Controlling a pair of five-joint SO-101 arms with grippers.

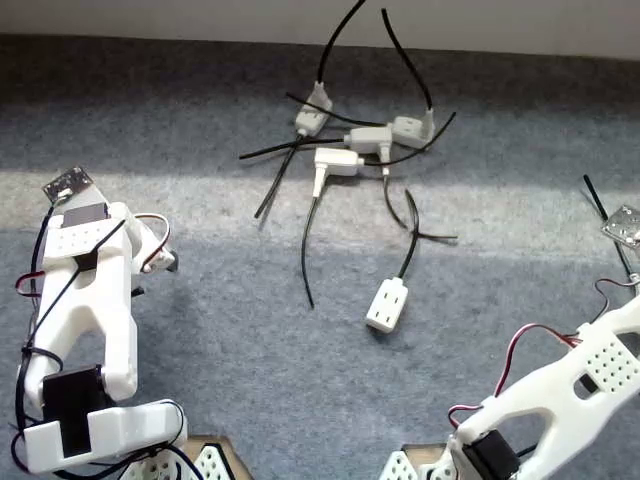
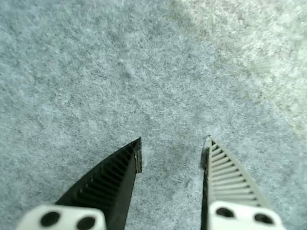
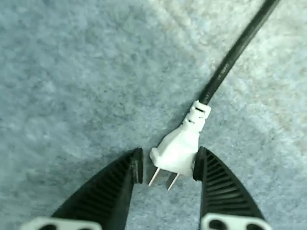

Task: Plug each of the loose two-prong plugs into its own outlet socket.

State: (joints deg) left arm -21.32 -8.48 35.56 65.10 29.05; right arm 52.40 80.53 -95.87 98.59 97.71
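Note:
A white two-prong plug (image 3: 178, 146) on a black cord (image 3: 235, 52) lies on the grey carpet between the fingers of my right gripper (image 3: 168, 160). The gripper is open; one finger (image 3: 211, 177) touches the plug's side and the other stands a little apart from it. The prongs point back toward the wrist. My left gripper (image 2: 172, 151) is open over bare carpet. A white outlet socket (image 1: 386, 305) on a black cord lies mid-table between the left arm (image 1: 90, 300) and the right arm (image 1: 580, 380). Several white plugs and sockets (image 1: 350, 140) with tangled cords lie at the far centre.
The grey carpet (image 1: 230, 330) covers the whole table. A loose black cord (image 1: 308, 250) trails from the far cluster toward the middle. Another black cord (image 1: 597, 200) shows at the right edge beside the right arm.

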